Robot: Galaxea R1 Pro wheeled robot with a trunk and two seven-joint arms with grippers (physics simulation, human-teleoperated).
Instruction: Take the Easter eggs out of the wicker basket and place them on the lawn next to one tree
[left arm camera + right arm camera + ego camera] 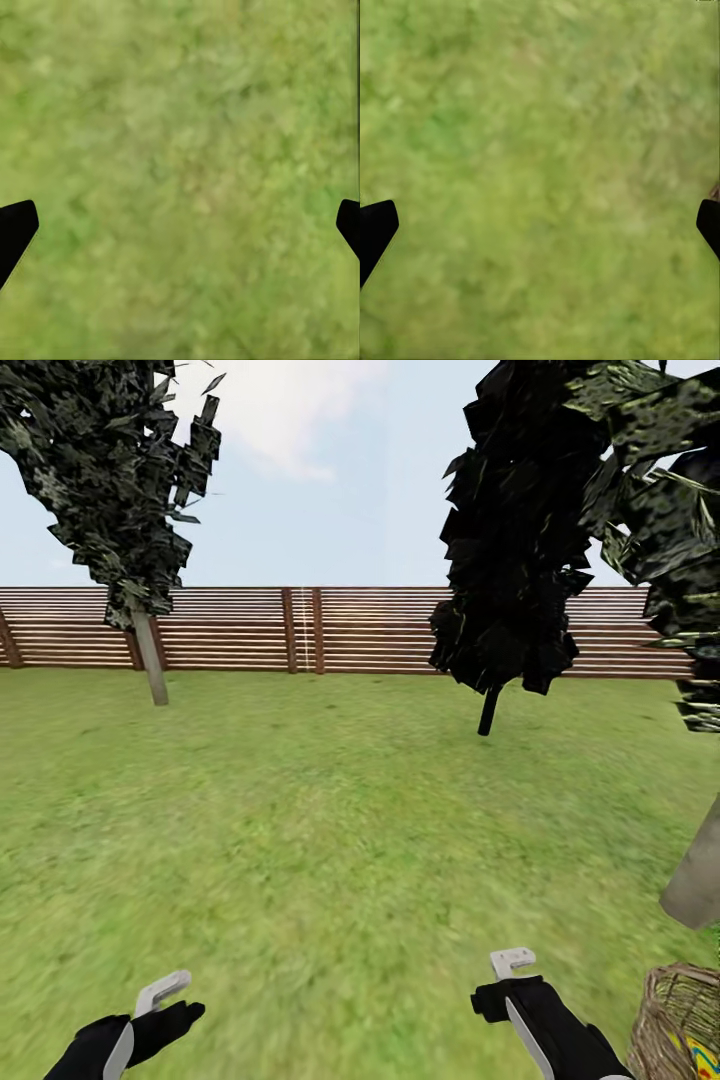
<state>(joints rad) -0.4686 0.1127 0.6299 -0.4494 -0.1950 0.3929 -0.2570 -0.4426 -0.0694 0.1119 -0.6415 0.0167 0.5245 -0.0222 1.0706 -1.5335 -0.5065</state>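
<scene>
The robot stands on the lawn [330,840] of the garden, facing the slatted wooden fence [300,628], and as far as these views show the task has barely begun. The wicker basket [672,1022] sits at the lower right corner of the head view, just beside the right arm and cut off by the frame, with a patch of bright yellow and colour inside it that is probably one Easter egg [702,1056]; how many eggs lie in the basket cannot be counted from here. No egg lies on the grass in view, so I judge all three are yet to be lifted out and set down. A pale trunk [697,870] rises close behind the basket at the right edge and would make a handy tree; another pale-trunked tree [150,655] stands far off at the left by the fence, and a near-black tree [510,540] stands between them. The left pincer [180,225] and the right pincer [540,225] both hang over bare grass with their dark fingertips [16,229] spread wide apart at the edges of the wrist views, holding nothing. The near tree's canopy is partly cropped, and the basket's handle is not visible.
</scene>
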